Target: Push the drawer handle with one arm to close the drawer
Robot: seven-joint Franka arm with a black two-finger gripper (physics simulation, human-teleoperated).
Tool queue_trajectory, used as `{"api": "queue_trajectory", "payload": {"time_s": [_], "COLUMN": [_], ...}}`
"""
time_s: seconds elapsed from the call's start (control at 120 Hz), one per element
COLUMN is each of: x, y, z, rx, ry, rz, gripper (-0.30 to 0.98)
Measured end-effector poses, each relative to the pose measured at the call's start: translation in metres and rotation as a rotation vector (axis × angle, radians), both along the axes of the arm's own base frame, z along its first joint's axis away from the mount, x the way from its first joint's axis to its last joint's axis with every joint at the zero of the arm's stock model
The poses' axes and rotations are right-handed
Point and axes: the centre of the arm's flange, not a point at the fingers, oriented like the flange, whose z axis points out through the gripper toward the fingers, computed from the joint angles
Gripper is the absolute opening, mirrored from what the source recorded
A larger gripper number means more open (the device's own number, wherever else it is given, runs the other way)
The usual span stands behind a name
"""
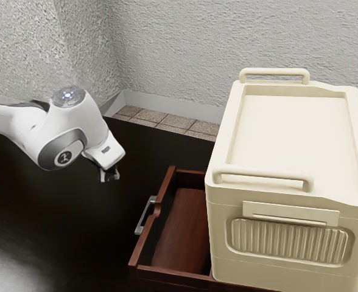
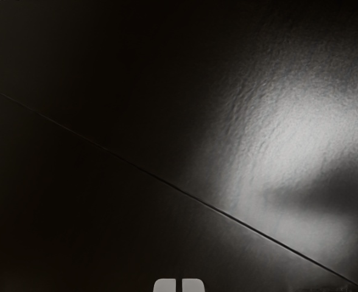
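Observation:
My gripper [image 1: 110,177] hangs over the dark table, toward the exterior view's left of the drawer and apart from it. In the wrist view the two grey fingertips of the gripper [image 2: 179,286] stand side by side with only a thin slit between them; it is shut with nothing held. The reddish-brown wooden drawer [image 1: 143,243] is pulled out from under the cream box. Its silver bar handle [image 1: 144,216] is on the front panel that faces the arm's side. The drawer's far end is hidden by the box.
The cream box [image 1: 294,134] with two loop handles on top stands at the exterior view's right, taller than the drawer. The black glossy table [image 1: 57,225] lies under the arm; in the wrist view a thin line crosses the tabletop [image 2: 106,201]. A textured wall rises behind.

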Motion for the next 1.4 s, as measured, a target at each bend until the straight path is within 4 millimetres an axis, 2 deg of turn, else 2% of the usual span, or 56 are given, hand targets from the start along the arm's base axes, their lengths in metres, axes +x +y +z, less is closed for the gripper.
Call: {"api": "queue_trajectory", "payload": {"time_s": [0.058, 0.15, 0.425, 0.625, 0.725, 0.858, 0.925, 1.133, 1.208, 1.292, 1.4], "x": [0.002, 0.004, 0.012, 0.014, 0.015, 0.013, 0.012, 0.012, 0.010, 0.000, -0.017], "y": [-0.001, -0.003, -0.022, -0.036, -0.049, -0.079, -0.088, -0.094, -0.095, -0.099, -0.103], "z": [-0.008, -0.011, -0.052, -0.060, -0.067, -0.067, -0.065, -0.066, -0.055, -0.040, -0.041], "rx": [0.021, 0.042, 0.078, 0.083, 0.084, 0.081, 0.079, 0.069, 0.063, 0.052, 0.035], "ry": [0.006, -0.001, 0.035, 0.026, 0.027, 0.013, 0.005, -0.002, -0.023, -0.050, -0.044], "rz": [-0.042, -0.096, -0.230, -0.286, -0.319, -0.378, -0.393, -0.387, -0.381, -0.375, -0.360], "gripper": [-0.10, -0.10, -0.10, -0.10, -0.10, -0.10, -0.10, -0.10, -0.10, -0.10, -0.10]}}
